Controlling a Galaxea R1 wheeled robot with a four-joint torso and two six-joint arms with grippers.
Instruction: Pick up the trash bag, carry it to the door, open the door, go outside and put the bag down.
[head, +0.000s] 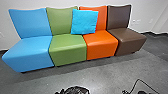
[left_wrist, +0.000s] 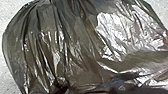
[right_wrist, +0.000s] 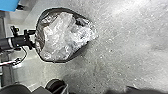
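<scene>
Trash bag (right_wrist: 62, 37) sits against left gripper (right_wrist: 33, 38); I cannot tell whether it's gripped.

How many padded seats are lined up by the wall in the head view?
4, in one row, from the picture's left: the blue seat, the green seat, the orange seat, and the brown seat at the far right.
</scene>
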